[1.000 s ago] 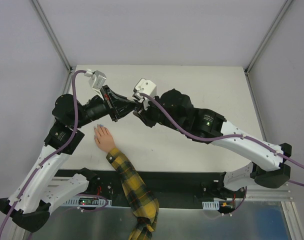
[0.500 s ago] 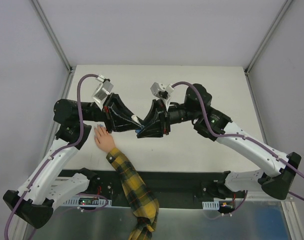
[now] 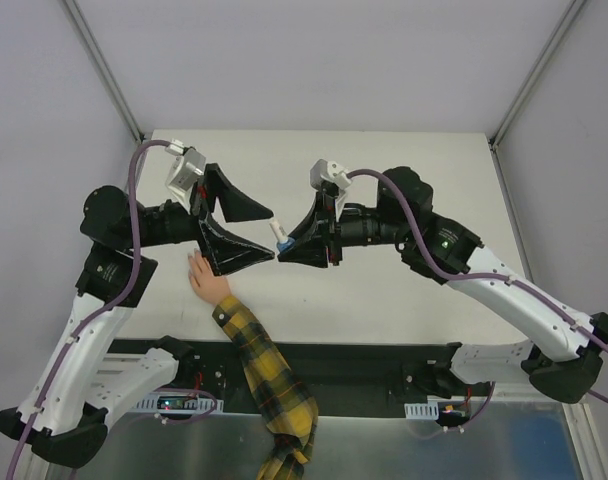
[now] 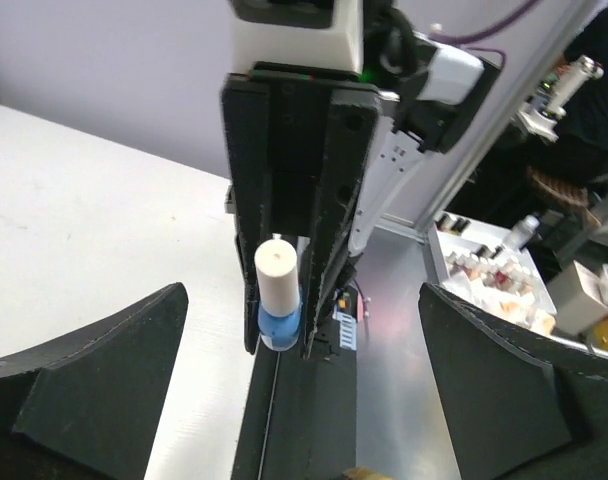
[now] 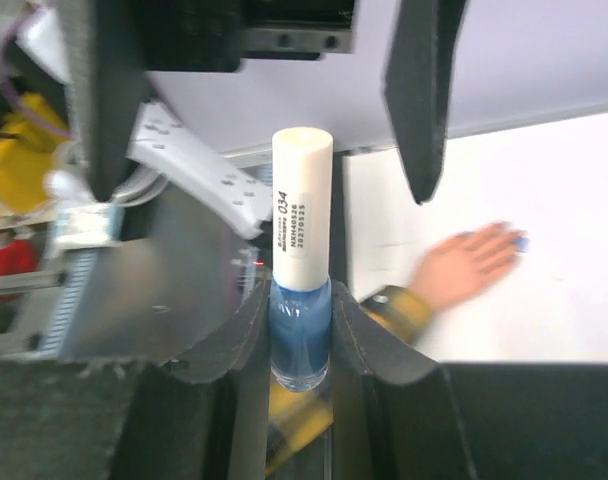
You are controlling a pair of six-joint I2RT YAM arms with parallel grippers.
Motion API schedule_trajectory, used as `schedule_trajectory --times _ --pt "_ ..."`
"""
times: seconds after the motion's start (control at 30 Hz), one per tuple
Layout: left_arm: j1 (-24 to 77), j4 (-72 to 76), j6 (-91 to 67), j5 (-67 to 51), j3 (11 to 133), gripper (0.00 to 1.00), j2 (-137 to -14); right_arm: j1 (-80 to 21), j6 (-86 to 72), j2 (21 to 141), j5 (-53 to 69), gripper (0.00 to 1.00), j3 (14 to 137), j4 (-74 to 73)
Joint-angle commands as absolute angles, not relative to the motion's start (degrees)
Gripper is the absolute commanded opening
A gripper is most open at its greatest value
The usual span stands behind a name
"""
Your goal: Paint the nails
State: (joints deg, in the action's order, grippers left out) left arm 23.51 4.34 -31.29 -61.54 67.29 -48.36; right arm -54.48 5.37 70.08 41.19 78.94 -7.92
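A small bottle of blue nail polish [image 3: 281,238] with a white cap [image 5: 302,205] is held above the table, and my right gripper [image 3: 287,247] is shut on its blue glass body [image 5: 301,340]. My left gripper [image 3: 272,233] faces it, open wide, with its fingers [image 4: 94,380] standing either side of the cap and not touching it. Below and to the left, the peach hand [image 3: 207,276] with its yellow plaid sleeve [image 3: 261,372] lies flat on the table. In the right wrist view a light blue nail [image 5: 520,242] shows on a blurred fingertip.
The white table [image 3: 367,168] ends in a black strip [image 3: 364,360] at the near side. Grey walls and metal frame posts [image 3: 104,70] enclose it. A tray of small bottles [image 4: 489,275] sits off the table in the left wrist view.
My left gripper has gone from shut to wide open and drawn back from the bottle's cap. Both wrists have swung down and level; the right gripper keeps the bottle.
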Motion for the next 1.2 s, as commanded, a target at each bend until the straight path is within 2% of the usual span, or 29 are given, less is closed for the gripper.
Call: schedule_trajectory --times 0.0,0.1,0.27,0.43,0.47,0.57,0.77,0.9,0.93,1.07,1.13,1.17 --pt "22.85 -1.49 -30.84 -51.09 68.38 0.99 -47.37 -59.40 14.32 69.86 19.66 0.00 84.53 -17.47" --pt "22.85 -3.43 -31.29 -44.31 68.03 0.99 -46.85 -63.62 15.99 71.54 8.32 0.00 88.49 -20.21" --pt "22.85 -5.62 -29.18 -37.37 67.67 0.97 -45.53 -68.02 16.53 73.21 -5.08 0.00 88.50 -16.96" --pt "22.85 -6.15 -28.91 -36.57 67.50 0.90 -45.26 -70.13 17.58 74.97 -10.01 0.00 89.99 -15.91" --pt "22.85 -6.15 -29.79 -36.74 67.85 0.85 -45.18 -70.66 17.58 76.01 -10.89 0.00 90.70 -16.69" --pt "22.85 -6.07 -29.80 -39.02 69.08 0.81 -45.97 -72.68 19.33 77.51 -14.31 0.01 92.99 -17.40" --pt "22.85 -7.03 -31.03 -39.81 68.56 0.58 -46.49 -74.35 20.56 78.92 -17.30 0.00 94.83 -16.26" --pt "22.85 -7.56 -30.58 -39.82 68.20 0.11 -46.67 -74.88 21.27 79.80 -19.60 0.00 95.18 -15.73" --pt "22.85 -7.99 -30.67 -39.55 68.38 0.00 -46.67 -74.97 21.10 80.15 -19.69 0.00 95.71 -16.34" --pt "22.85 -7.91 -27.09 -45.33 69.52 0.00 -47.20 -74.80 22.06 78.67 -14.71 0.00 94.32 -16.62" --pt "22.85 -7.30 -25.76 -49.63 69.96 0.00 -47.98 -70.44 19.88 75.87 -0.70 0.00 91.42 -16.17" --pt "22.85 -6.60 -24.79 -56.01 70.83 0.00 -48.42 -68.49 17.60 74.98 16.26 0.00 90.54 -14.00"
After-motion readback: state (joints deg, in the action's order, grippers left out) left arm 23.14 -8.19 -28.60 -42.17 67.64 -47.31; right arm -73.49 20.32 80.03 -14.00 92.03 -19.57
